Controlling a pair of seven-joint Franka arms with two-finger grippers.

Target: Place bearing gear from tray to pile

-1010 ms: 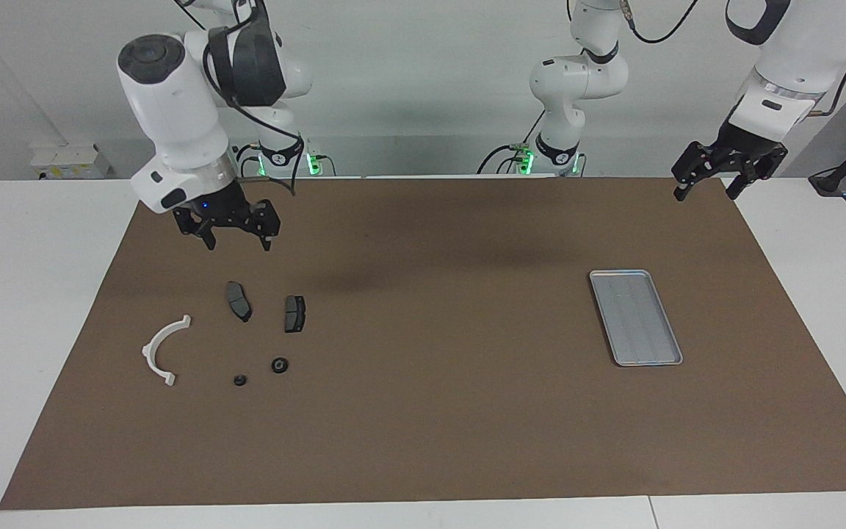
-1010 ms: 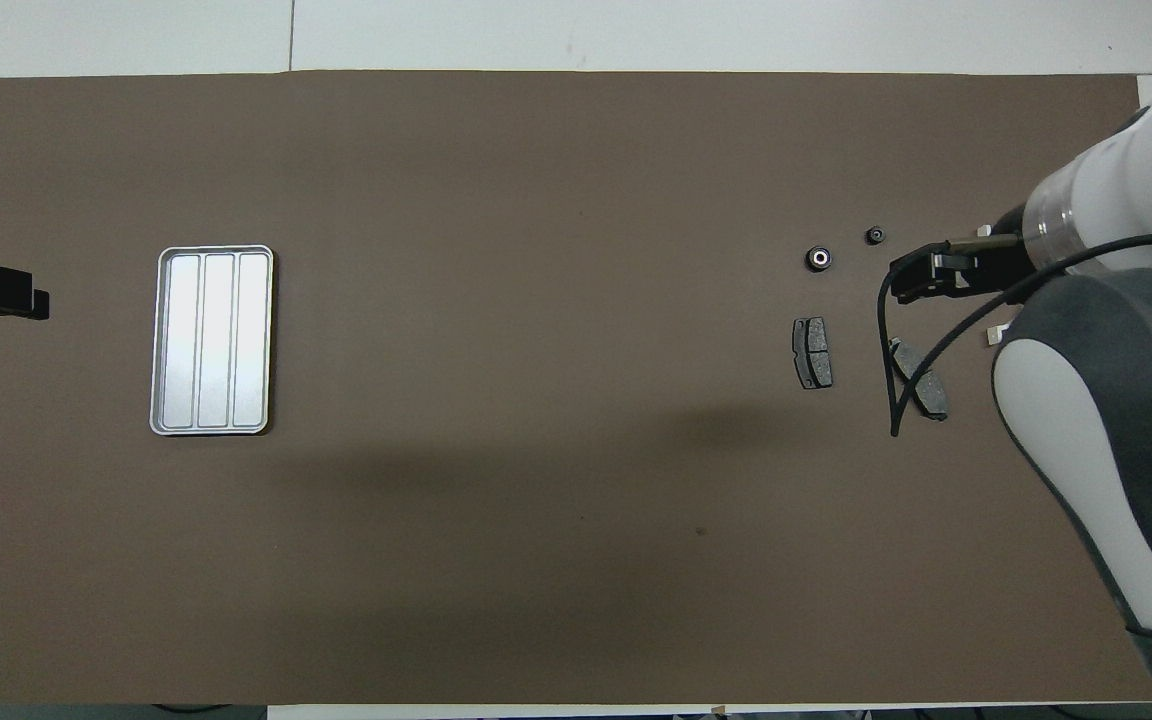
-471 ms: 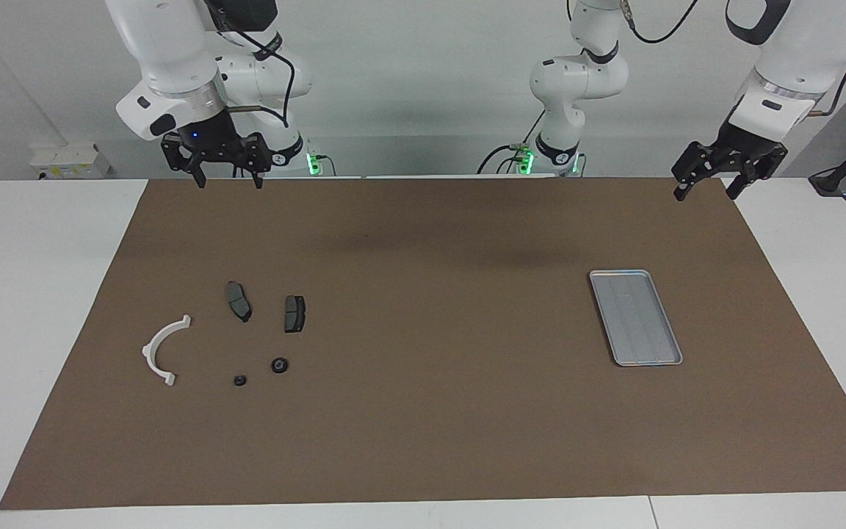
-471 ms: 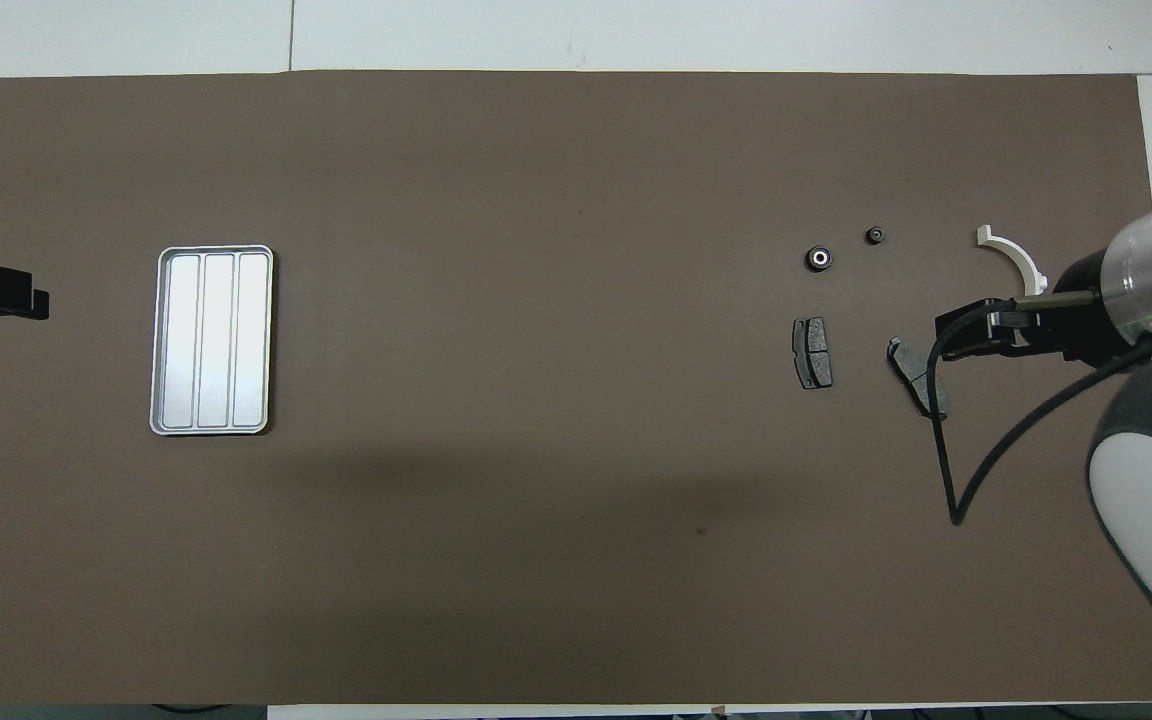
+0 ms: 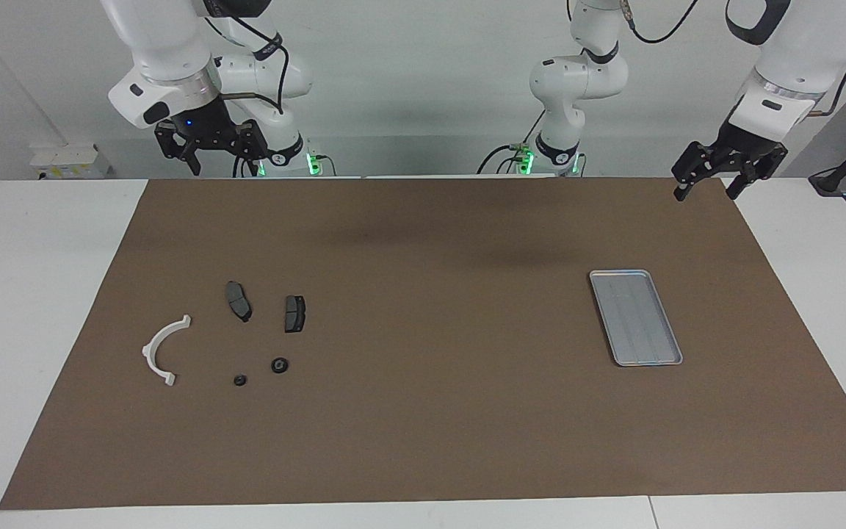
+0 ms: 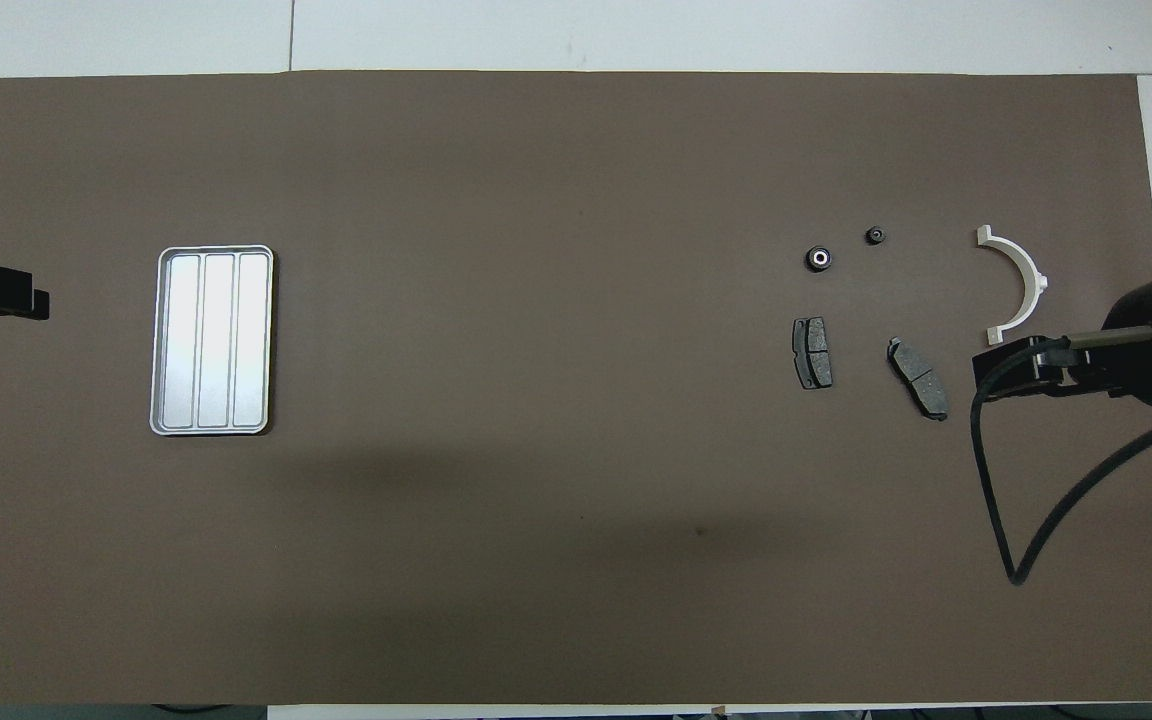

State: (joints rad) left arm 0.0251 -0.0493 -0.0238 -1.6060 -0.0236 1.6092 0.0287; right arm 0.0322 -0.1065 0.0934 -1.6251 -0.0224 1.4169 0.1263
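The silver ridged tray [image 5: 636, 317] [image 6: 212, 340] lies bare toward the left arm's end of the mat. The bearing gear [image 5: 280, 364] [image 6: 818, 258], small, black and round with a pale centre, rests on the mat in the pile. The pile also holds a white half-ring bracket [image 5: 162, 349] [image 6: 1016, 285] and two dark brake pads [image 5: 238, 300] [image 6: 812, 352]. My right gripper [image 5: 219, 165] [image 6: 986, 365] hangs open and empty, high above the mat's edge at the robots' end. My left gripper [image 5: 706, 192] [image 6: 31, 300] waits open and empty, raised by the mat's corner near the tray.
A smaller black round part [image 5: 240, 380] [image 6: 875, 235] lies beside the bearing gear, between it and the bracket. A black cable [image 6: 986, 480] loops down from the right arm's wrist. The brown mat [image 5: 430, 411] covers most of the white table.
My right gripper has risen higher still and pulled back toward its base, uncovering the bracket in the overhead view. The parts, the tray and the left arm have not moved.
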